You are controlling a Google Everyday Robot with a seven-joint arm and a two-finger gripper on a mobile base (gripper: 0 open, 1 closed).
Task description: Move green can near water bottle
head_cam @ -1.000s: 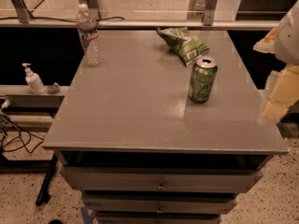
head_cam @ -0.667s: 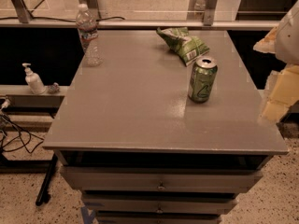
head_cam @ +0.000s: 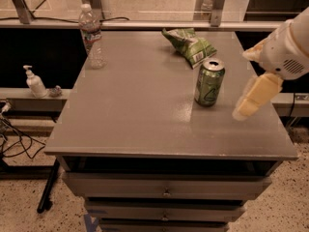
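Observation:
The green can (head_cam: 209, 82) stands upright on the right half of the grey table (head_cam: 135, 110), silver top up. The water bottle (head_cam: 91, 35), clear with a white cap, stands upright at the table's far left corner, well apart from the can. My gripper (head_cam: 251, 103) hangs from the white arm (head_cam: 289, 47) over the table's right edge. It is a short way to the right of the can, at about the can's height, and not touching it.
A green-and-white chip bag (head_cam: 190, 45) lies just behind the can. A white pump dispenser (head_cam: 35, 82) stands on a low shelf left of the table. Cables lie on the floor at the left. Drawers sit under the tabletop.
My gripper has moved left, closer to the green can. The can, the bottle and the chip bag have not moved.

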